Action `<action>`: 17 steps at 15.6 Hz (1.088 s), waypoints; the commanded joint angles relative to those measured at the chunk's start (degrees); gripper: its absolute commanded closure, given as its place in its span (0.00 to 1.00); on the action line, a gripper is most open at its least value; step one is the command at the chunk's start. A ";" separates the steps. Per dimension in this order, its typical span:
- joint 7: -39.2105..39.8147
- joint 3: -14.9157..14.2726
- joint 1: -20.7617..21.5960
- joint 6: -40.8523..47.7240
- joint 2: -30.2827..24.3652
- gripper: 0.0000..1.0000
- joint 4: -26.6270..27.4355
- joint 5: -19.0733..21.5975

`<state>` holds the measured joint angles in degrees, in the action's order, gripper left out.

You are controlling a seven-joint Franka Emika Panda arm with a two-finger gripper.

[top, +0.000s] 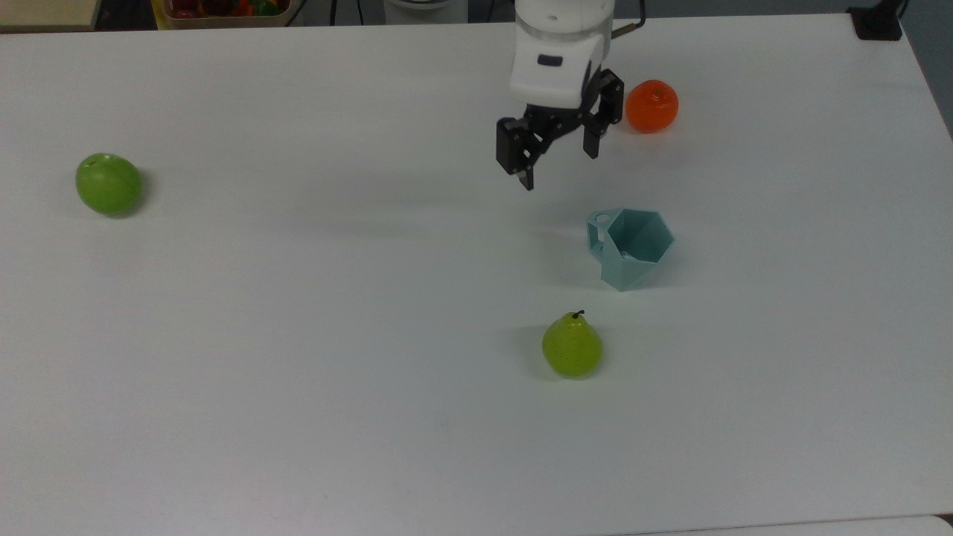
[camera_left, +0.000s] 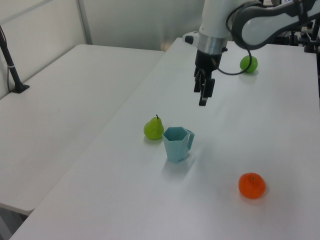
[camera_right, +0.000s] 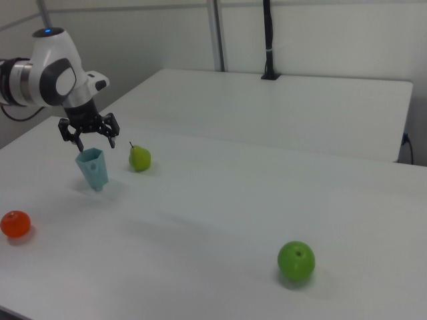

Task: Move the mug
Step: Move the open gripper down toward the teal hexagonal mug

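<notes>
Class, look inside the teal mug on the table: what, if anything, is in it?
In the top view the mug stands upright, its open mouth showing bare teal walls and no fruit. The near wall covers part of its floor, so that part stays unseen.

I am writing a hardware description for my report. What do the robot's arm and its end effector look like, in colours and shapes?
The arm has rounded white segments with dark grey joint sections. A blue light sits on top of one joint in the right view. The end effector has a white boxy body with a small dark mark, and two thin black fingers on black linkages.
</notes>
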<state>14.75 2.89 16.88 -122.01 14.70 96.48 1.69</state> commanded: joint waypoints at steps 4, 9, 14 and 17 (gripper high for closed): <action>3.35 0.27 3.24 -6.48 5.33 0.05 -0.68 -1.06; 2.56 0.27 5.17 -10.08 8.76 0.09 -0.77 -2.65; 2.47 0.27 6.05 -12.11 11.58 0.19 -1.04 -3.88; 2.47 0.27 6.23 -12.98 12.63 0.25 -1.30 -4.06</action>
<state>16.78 3.50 22.30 -133.52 26.17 96.17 -1.55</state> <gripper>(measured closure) 0.203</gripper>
